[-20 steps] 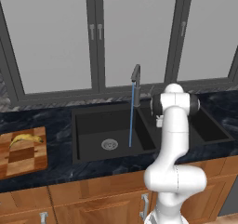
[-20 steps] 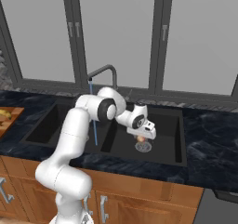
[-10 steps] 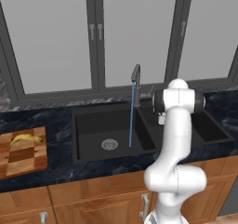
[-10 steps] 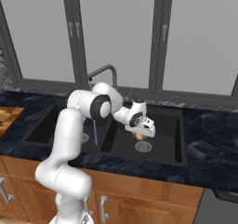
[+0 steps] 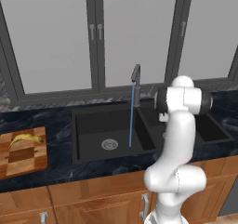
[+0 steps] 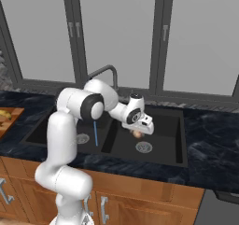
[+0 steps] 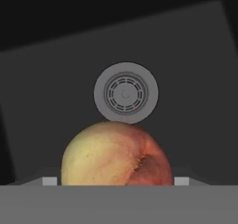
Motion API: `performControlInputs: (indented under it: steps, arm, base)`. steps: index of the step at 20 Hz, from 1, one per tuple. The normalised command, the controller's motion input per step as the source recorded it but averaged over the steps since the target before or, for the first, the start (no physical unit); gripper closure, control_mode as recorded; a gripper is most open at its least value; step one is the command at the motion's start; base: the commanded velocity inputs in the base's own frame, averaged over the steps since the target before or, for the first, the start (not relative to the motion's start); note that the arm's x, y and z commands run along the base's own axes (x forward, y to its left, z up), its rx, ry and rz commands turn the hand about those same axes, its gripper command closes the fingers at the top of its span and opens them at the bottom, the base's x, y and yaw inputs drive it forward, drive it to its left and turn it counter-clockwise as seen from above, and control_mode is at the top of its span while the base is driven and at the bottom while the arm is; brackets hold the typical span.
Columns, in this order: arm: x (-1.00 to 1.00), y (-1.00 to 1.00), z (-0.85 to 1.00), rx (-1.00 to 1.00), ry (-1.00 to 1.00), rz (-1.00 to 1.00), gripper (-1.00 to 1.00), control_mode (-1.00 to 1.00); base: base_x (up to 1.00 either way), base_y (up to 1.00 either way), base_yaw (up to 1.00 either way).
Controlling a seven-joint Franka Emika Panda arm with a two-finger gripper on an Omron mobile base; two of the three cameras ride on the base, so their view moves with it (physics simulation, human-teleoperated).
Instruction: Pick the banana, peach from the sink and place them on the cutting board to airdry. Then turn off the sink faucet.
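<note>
We hold our two-finger gripper (image 6: 138,132) low in the right basin of the matte black double sink (image 6: 179,147), at centre frame in the right base view. Its jaws are closed around the round orange-pink peach (image 7: 116,154). The curved yellow banana (image 5: 25,138) already dries on the checkered wooden cutting board (image 5: 23,158) at left. The slim dark faucet (image 5: 135,74) runs on.
</note>
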Motion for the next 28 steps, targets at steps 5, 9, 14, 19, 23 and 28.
performControlInputs:
  steps: [5,9,14,19,23,28]
  arm:
    - [-0.34,0.14,0.46,0.0,0.0,0.0,1.0,-1.0]
    - [-0.36,0.15,0.46,0.0,0.0,0.0,1.0,-1.0]
    - [-0.36,0.25,0.38,0.0,0.0,0.0,1.0,-1.0]
    - [-0.41,0.32,0.32,0.0,0.0,0.0,1.0,-1.0]
    - [-0.36,0.35,0.29,0.0,0.0,0.0,1.0,-1.0]
    - [-0.25,0.37,0.21,0.0,0.0,0.04,1.0,-1.0]
  base:
    - [0.0,0.0,0.0]
    - [0.0,0.0,0.0]
    - [0.0,0.0,0.0]
    - [0.0,0.0,0.0]
    - [0.0,0.0,0.0]
    - [0.0,0.0,0.0]
